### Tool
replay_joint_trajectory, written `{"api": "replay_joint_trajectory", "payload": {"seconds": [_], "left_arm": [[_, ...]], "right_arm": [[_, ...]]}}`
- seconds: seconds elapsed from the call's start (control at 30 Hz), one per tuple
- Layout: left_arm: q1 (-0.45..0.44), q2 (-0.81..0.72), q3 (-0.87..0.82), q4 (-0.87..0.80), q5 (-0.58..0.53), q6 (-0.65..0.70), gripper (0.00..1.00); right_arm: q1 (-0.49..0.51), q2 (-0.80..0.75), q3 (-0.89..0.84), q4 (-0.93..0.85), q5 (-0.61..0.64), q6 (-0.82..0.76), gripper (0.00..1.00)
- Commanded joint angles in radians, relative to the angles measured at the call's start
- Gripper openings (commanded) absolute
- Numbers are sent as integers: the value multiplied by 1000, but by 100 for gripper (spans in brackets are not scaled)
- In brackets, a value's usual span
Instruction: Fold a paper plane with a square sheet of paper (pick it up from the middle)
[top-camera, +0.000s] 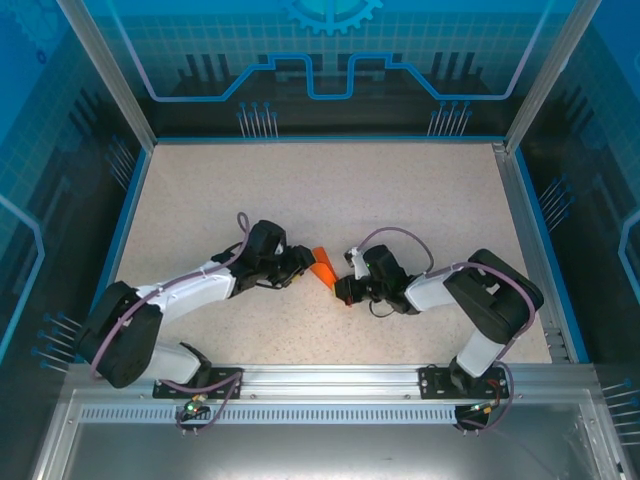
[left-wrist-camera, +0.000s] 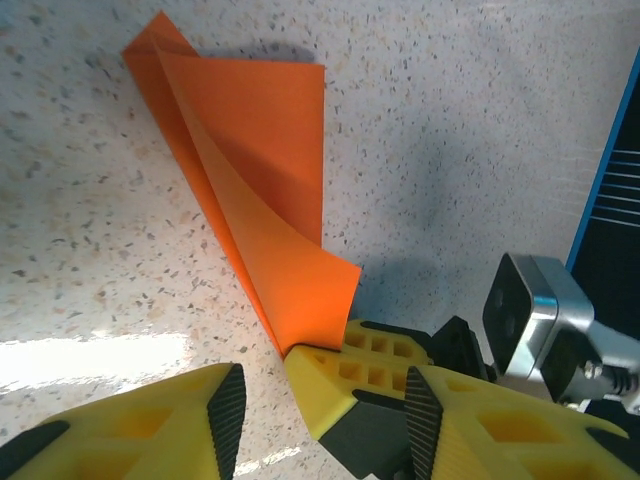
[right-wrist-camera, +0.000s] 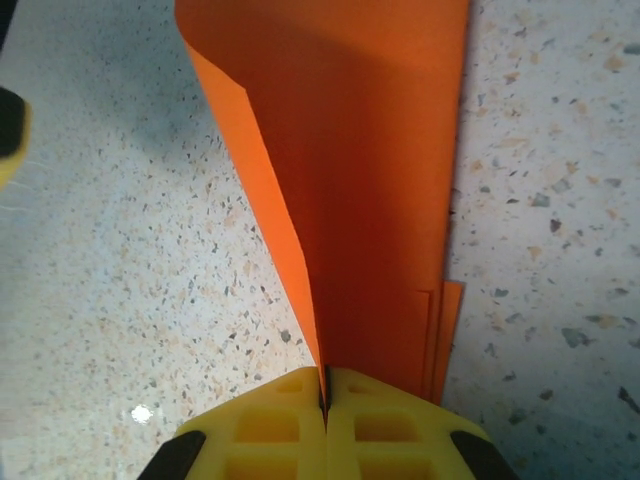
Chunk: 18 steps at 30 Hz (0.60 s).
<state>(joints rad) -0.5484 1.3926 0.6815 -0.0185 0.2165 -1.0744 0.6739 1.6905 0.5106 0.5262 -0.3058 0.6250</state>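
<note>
Orange, thin and unmarked, the sheet of paper (left-wrist-camera: 265, 150) is showing as a folded, tapering shape with one long crisp crease running to a sharp point. A loose upper layer is curling up and away from the layer beneath it. It is sitting near the middle of the table (top-camera: 420, 190), between the two arms; whether its pointed end is resting on the surface or hanging just above it cannot be told. The right gripper (right-wrist-camera: 325, 385) is pinching the narrow end of the sheet, its yellow plastic fingers pressed together with the paper edge caught in the seam between them. Just right of that seam, stepped edges of further folded layers are peeking out. These fingers are moulded with square pockets. The left gripper (left-wrist-camera: 324, 410) is holding nothing. Its yellow fingers, faced with black ribbed pads (left-wrist-camera: 228, 405), are standing apart on either side of the right gripper's tips, close to the paper but not on it. The tabletop is looking pale and speckled like terrazzo, with a soft glare patch. A ribbed aluminium rail (top-camera: 330, 378) is running along its near edge. On the far wall, a blue gear outline (top-camera: 330, 12) is glowing above angular line graphics.
</note>
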Motion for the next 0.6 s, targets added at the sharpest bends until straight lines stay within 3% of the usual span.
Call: {"api": "replay_joint_trajectory", "payload": {"seconds": [0.0,0.27,0.57], "left_arm": [[-19,40,3,55,56,17,48],[-39,144,36,164,90,19,46],[-44,214,48,271,94,27,46]], "right_arm": [[-28,48,30,-60,-100,65,0],[-62,84,76,-109,-194,117,1],[-79,96,78,-123,-190,150,1]]}}
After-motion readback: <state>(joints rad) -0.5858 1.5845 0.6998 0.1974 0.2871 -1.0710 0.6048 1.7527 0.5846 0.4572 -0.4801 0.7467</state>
